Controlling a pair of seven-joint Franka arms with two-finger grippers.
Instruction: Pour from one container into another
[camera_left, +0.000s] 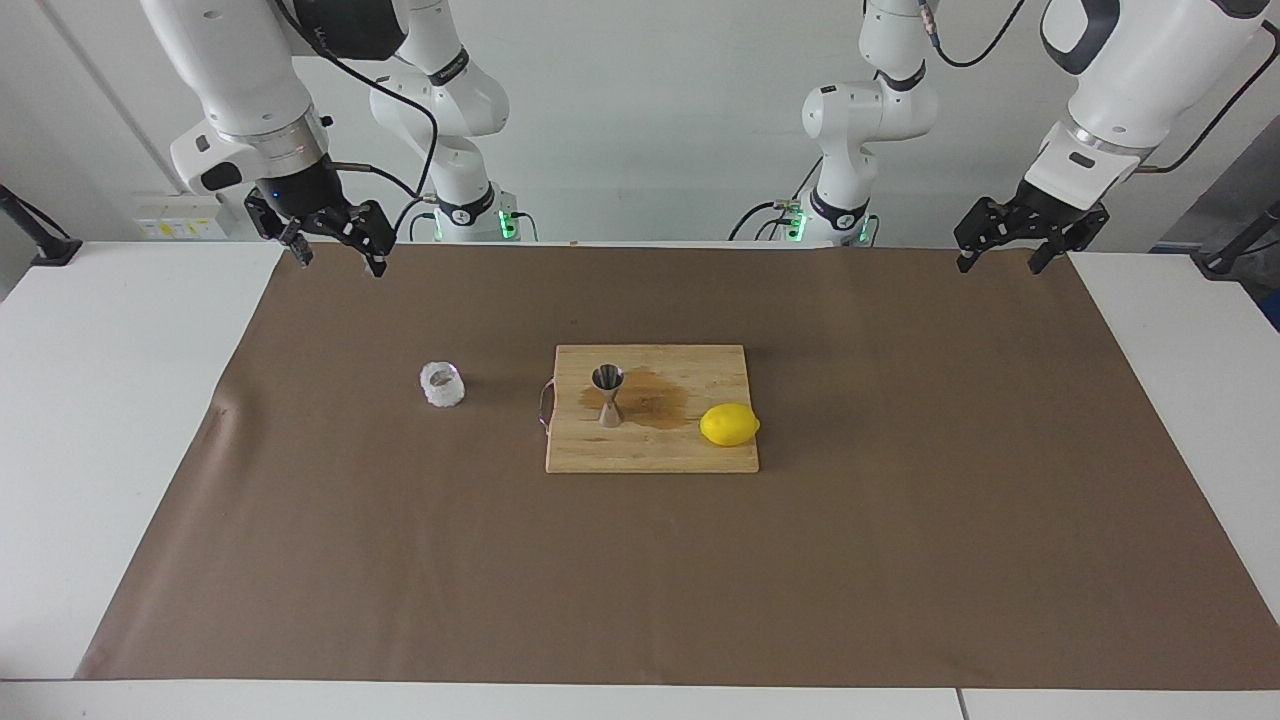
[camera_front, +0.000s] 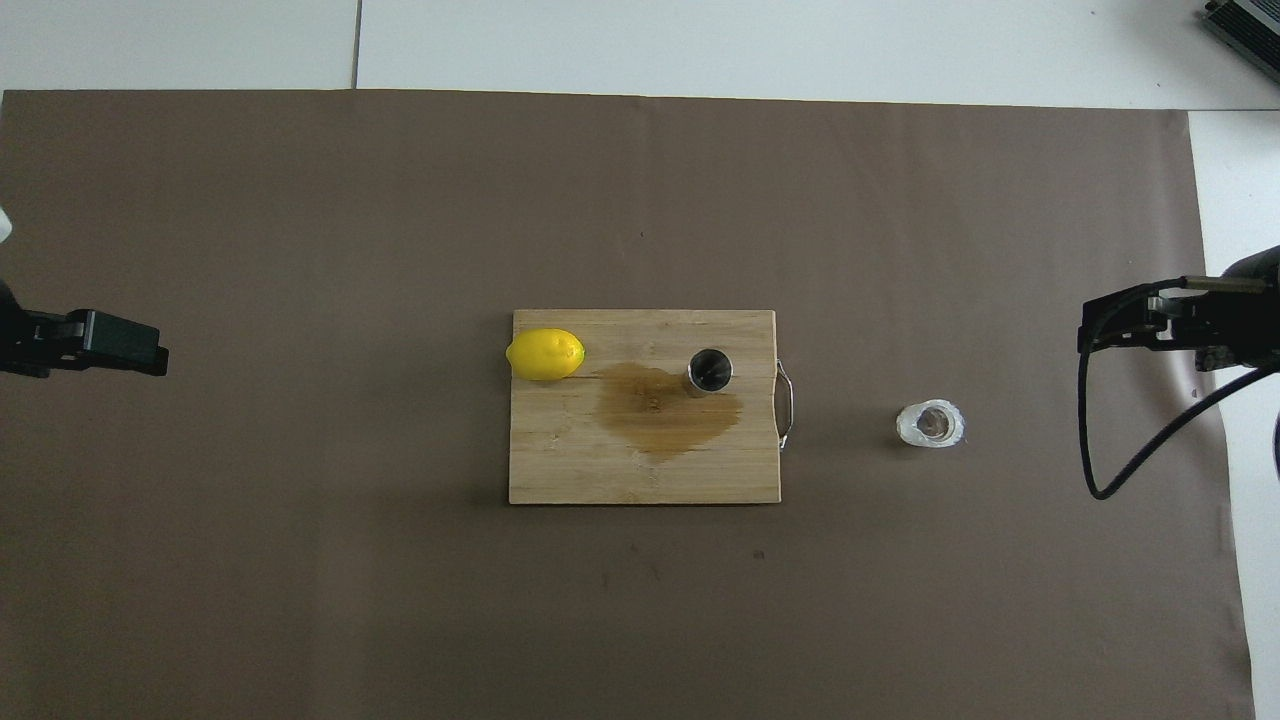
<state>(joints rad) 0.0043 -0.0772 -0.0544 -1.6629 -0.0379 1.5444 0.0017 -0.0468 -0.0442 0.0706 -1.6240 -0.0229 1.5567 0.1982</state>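
Facing view: glass cup (camera_left: 442, 385) left of centre, upright, below-right of right end effector (camera_left: 334, 243), fingers spread, empty; nearer than left end effector (camera_left: 1003, 247), also spread, waiting. Jigger (camera_left: 608, 394) mid-frame.

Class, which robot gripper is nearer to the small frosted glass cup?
Right. The right gripper hangs raised at its own end of the table, the end where the small frosted glass cup stands. The left gripper waits raised at the table's left-arm end.

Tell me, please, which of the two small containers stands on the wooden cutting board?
The steel jigger stands on the board; the frosted glass cup sits off it, on the brown mat.
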